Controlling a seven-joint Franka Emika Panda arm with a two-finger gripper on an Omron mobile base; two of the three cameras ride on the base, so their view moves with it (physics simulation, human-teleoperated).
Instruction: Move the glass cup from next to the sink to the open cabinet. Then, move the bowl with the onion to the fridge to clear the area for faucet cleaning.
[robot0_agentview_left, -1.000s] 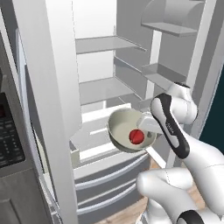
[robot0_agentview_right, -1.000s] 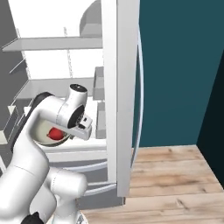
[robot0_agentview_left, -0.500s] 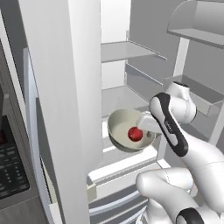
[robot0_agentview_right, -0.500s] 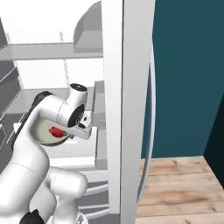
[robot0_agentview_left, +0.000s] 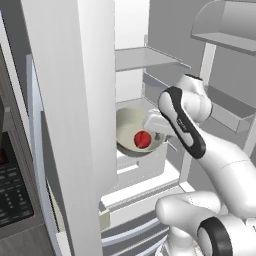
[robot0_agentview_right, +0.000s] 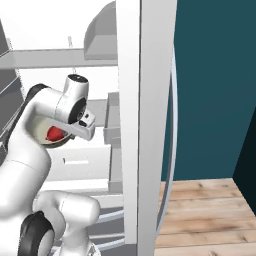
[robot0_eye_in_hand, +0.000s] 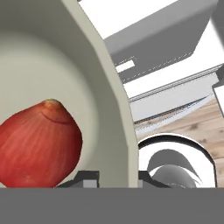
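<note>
The white Franka arm's two-finger gripper (robot0_eye_in_hand: 117, 176) is pinching the rim of the wide, shallow, round cream-beige bowl (robot0_agentview_left: 131, 131), jaws pressed together w/ the bowl wall between them: in the hand view one dark fingertip sits inside the rim, the other outside. The small round red onion (robot0_agentview_left: 142, 139) lies inside the bowl, low against the wall near the gripped edge; close up it shows as a red-skinned bulb (robot0_eye_in_hand: 38, 144) w/ a pale tip. The bowl is held up in the air, tilted toward the left base cam, inside the opening of the tall white/light grey fridge (robot0_agentview_left: 75, 100), approx. level w/ a pale inner shelf, touching no shelf as far as can be seen. In the right base view the arm's wrist covers most of the bowl (robot0_agentview_right: 44, 141); a sliver of onion (robot0_agentview_right: 55, 133) shows beside it. The fridge door (robot0_agentview_right: 145, 120) stands open on that side. Wood-plank floor (robot0_agentview_right: 200, 210) lies below; a black-fronted microwave (robot0_agentview_left: 12, 185) stands left of the fridge.
</note>
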